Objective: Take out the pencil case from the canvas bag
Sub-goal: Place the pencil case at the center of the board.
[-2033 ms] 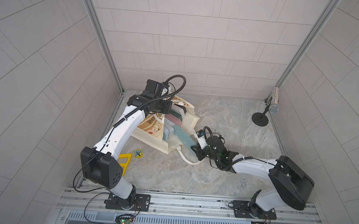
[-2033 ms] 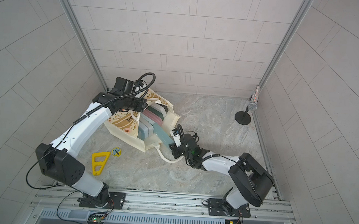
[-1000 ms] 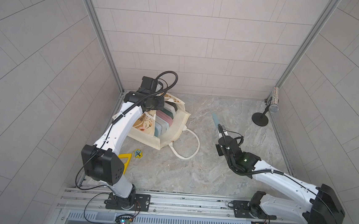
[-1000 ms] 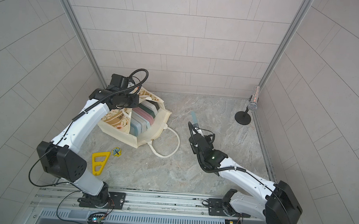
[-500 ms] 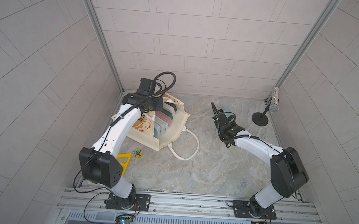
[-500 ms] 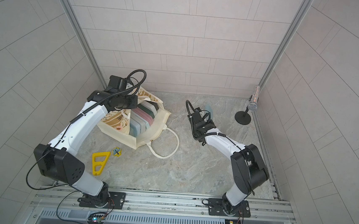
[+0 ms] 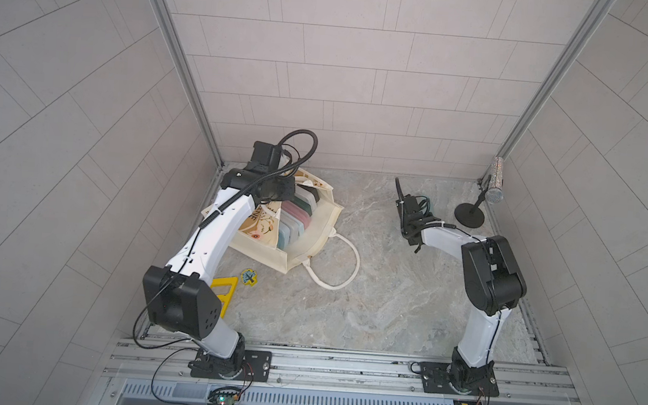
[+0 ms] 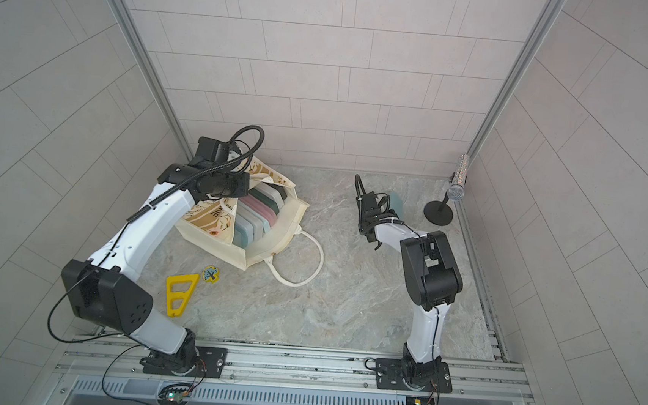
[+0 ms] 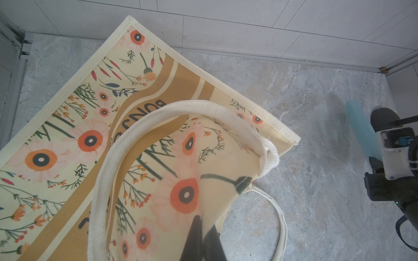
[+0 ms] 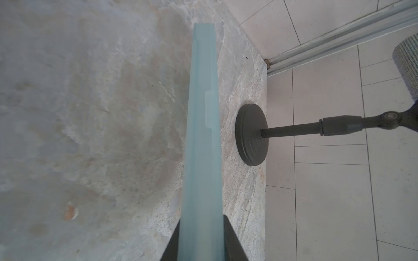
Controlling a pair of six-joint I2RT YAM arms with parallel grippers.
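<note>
From where I stand, the pencil case is out of the canvas bag and well apart from it. It is a pale blue slab held edge-on by the right gripper, whose fingers are pinched on its narrow end. It hangs over the bare stone table, near the round base of the microphone stand (closer than I would like). Across the way the left gripper is clamped tight on the bag's printed fabric, holding the mouth up and open. More flat cases stand in a row inside.

What remains, I judge, is the set-down. Doing it well means lowering the case on the side away from the stand base. It should tip toward its broad face so it lies flat rather than balancing on a thin edge, and the fingers should part only once it rests on the stone. The left grip can let go afterwards, gently, so the bag does not slump onto the row inside.
</note>
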